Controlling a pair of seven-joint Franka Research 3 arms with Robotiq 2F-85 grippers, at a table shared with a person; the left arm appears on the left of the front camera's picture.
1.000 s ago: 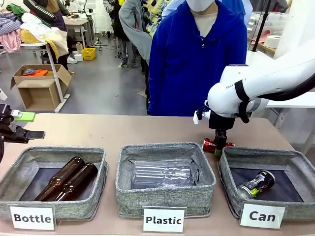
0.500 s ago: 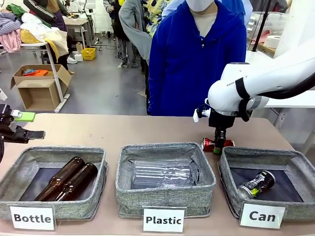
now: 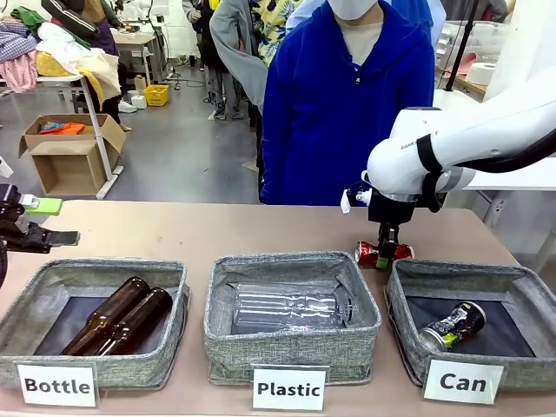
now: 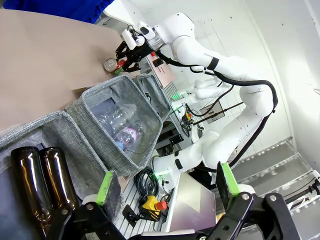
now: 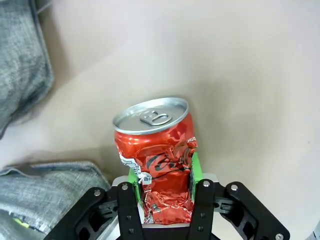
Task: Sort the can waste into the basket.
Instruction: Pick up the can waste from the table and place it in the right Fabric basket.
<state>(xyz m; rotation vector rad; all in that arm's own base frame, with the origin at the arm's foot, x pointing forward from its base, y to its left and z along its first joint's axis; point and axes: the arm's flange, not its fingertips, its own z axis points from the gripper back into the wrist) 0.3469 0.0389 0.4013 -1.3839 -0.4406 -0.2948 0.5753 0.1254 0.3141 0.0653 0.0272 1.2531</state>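
the right gripper pinches the crushed red can between its green pads, the can sitting just behind the far rim of the can basket and, as far as i can tell, at or barely off the table, while the left gripper hangs spread and empty above the left end. i judge the task about half done: 1 black can already lies inside the can basket, and the red one has yet to be carried over the rim and dropped in. the bottle basket holds 2 brown glass bottles and the plastic basket holds 2 clear plastic bottles.
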